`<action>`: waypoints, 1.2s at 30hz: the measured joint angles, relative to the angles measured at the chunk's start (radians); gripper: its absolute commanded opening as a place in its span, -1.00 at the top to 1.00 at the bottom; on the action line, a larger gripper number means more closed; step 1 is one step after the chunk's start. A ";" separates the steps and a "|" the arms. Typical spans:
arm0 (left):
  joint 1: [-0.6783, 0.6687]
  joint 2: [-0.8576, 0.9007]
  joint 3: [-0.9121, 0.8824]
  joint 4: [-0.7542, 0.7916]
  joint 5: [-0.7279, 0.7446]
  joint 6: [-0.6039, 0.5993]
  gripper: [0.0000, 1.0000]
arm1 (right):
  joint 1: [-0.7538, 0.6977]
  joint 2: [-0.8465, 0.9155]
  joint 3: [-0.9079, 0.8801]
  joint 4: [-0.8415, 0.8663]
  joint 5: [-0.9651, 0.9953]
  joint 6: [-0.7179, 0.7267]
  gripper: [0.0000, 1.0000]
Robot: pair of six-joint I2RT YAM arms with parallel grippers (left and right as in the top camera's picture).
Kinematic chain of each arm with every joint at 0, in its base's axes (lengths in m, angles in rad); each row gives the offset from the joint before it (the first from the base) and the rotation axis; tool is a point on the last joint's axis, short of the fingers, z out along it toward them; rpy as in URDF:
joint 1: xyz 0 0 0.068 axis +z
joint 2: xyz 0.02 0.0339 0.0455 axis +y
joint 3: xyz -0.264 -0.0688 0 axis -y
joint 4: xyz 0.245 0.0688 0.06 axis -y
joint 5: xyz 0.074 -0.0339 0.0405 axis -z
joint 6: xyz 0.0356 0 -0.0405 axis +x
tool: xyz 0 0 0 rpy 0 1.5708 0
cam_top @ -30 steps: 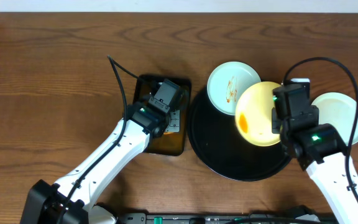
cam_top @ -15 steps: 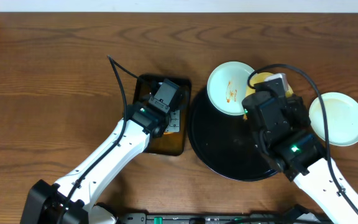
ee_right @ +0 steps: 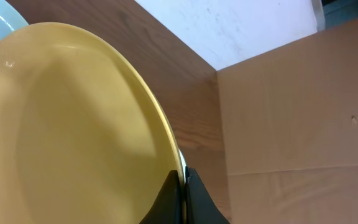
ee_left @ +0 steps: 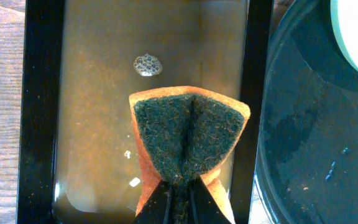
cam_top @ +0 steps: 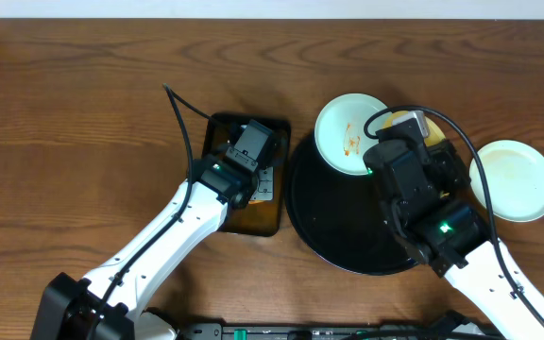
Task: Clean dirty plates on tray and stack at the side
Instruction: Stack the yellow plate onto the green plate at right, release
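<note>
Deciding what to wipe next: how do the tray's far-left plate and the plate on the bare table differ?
The tray plate shows an orange-red smear; the table plate shows none. The tray plate overlaps the tray rim; the table plate lies off it. Both are round, pale.

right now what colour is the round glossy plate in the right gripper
Pale yellow plate, rim held by the right gripper; clearest in the right wrist view.
</note>
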 measured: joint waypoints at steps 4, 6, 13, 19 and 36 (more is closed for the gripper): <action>0.000 0.000 0.000 0.000 0.000 0.000 0.85 | -0.021 0.001 0.000 -0.002 -0.057 0.067 0.98; 0.000 0.000 0.000 0.000 0.000 0.000 0.85 | -0.067 0.008 0.000 -0.008 -0.121 0.124 0.98; 0.000 0.000 0.000 0.000 0.000 0.000 0.85 | -0.265 0.056 0.000 -0.033 -0.294 0.333 0.98; 0.000 0.000 0.000 -0.002 0.000 0.000 0.85 | -0.503 0.102 0.000 -0.064 -0.420 0.521 0.98; 0.000 0.000 0.000 -0.007 0.000 0.000 0.85 | -1.051 0.210 0.000 -0.048 -0.665 0.795 0.97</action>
